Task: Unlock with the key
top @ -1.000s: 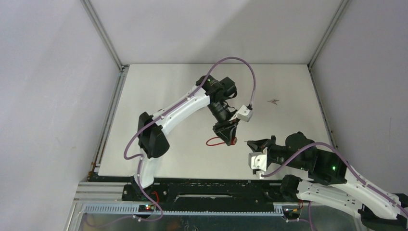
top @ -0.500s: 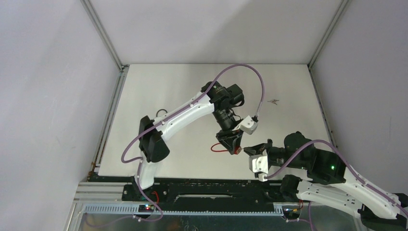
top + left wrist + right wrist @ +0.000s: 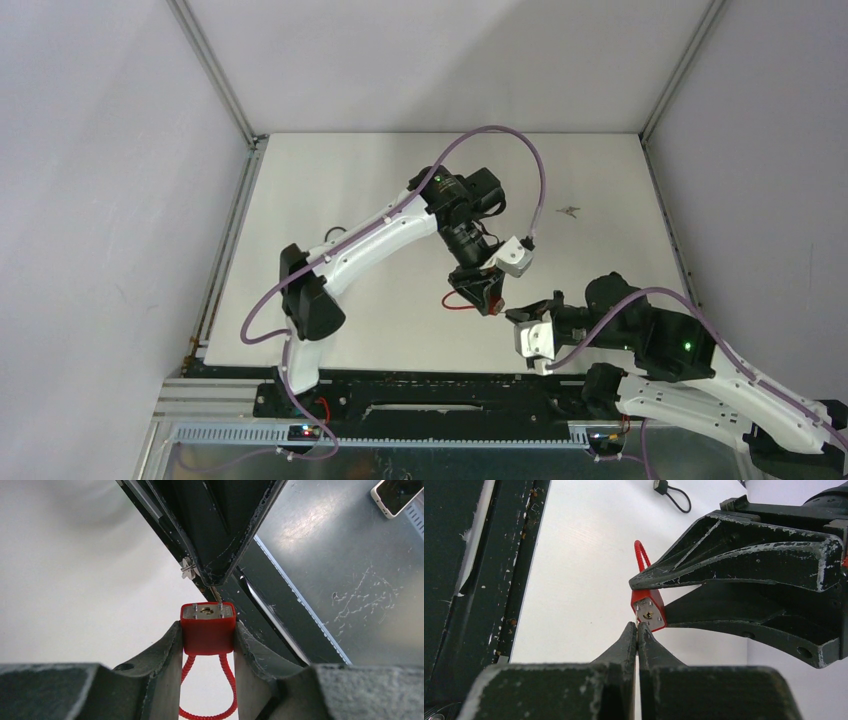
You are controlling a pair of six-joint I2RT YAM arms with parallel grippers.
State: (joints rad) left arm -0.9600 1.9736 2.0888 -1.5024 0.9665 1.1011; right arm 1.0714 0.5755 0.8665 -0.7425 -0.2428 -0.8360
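Padlock (image 3: 208, 630) sat clamped in the left jaws, keyhole (image 3: 207, 612) facing the right jaws, pinched shut, perhaps on a hidden key; insertion and turning remained.

A robot lab cell: plain grey walls (image 3: 100, 200) and aluminium posts (image 3: 212, 75) enclose a white table (image 3: 330, 190), with a black rail (image 3: 450, 390) along its near edge.

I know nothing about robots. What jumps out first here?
A bright red padlock with a red cable loop, pinched in the left gripper over the near part of the white table. The right gripper, shut tight, points its tip right at the padlock's metal keyhole face.
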